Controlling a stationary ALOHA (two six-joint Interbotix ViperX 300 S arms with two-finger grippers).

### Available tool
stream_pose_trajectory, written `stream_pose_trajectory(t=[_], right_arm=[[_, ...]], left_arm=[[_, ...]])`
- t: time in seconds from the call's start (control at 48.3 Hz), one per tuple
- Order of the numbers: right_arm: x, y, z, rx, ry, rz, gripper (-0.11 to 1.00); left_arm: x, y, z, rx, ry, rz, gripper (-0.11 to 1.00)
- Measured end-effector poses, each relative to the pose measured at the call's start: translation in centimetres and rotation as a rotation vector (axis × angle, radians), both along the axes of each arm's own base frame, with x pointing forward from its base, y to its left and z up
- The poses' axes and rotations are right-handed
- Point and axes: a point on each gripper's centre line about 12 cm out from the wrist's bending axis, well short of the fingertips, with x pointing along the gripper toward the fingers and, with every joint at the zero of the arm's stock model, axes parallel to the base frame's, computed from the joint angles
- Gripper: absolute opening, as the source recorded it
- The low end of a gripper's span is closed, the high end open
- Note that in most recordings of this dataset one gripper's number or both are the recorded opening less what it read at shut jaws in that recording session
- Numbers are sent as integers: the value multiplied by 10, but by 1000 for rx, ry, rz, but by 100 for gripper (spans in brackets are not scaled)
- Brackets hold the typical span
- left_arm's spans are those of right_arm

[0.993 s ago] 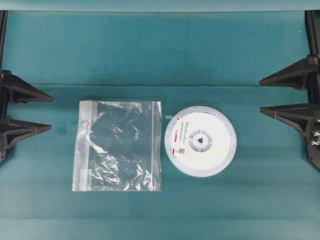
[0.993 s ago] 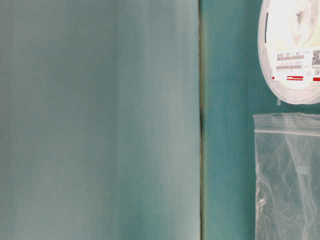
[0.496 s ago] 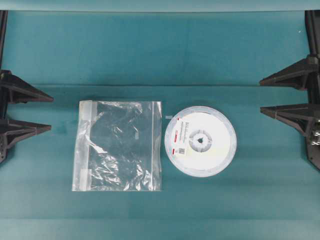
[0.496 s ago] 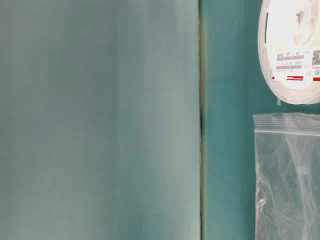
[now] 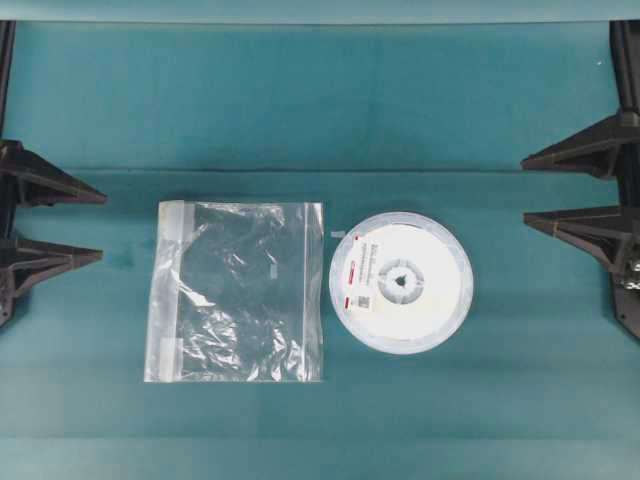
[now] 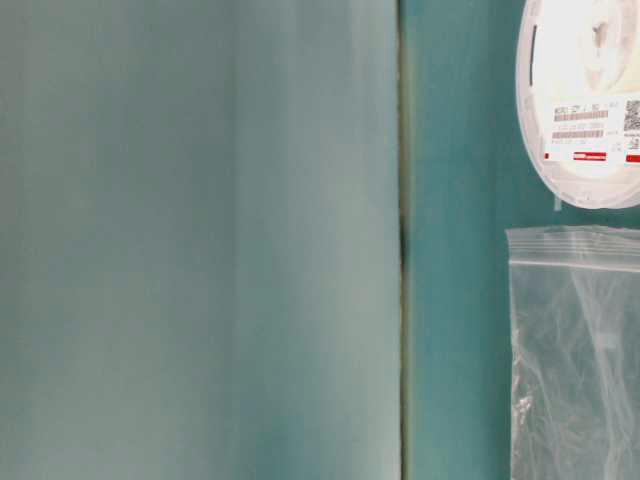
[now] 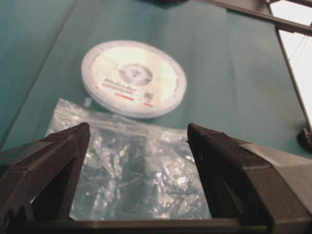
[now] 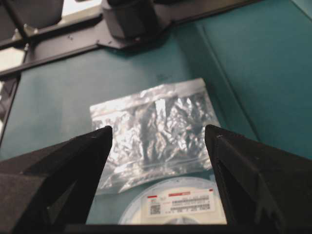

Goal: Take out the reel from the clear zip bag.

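Overhead we're seeing the reel (image 5: 400,283) lying flat on the teal bench (image 5: 300,100), just right of the clear zip bag (image 5: 236,291), w/ a thin gap btwn them. Table-level view is cropping both at its right edge. Reel is showing white label, red marks. Left claw (image 5: 88,226) and right claw (image 5: 538,191) are sitting wide apart, gripping nothing, well away from the reel.

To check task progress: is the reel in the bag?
Out. The reel lies flat on the table, beside the clear zip bag.
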Motion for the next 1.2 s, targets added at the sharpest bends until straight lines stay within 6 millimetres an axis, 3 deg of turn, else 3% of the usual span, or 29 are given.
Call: stream_pose_trajectory(t=[1.2], right_arm=[[-4,0,-1,-1,-8,0,92]], left_arm=[[0,0,0,0,2,0,88]])
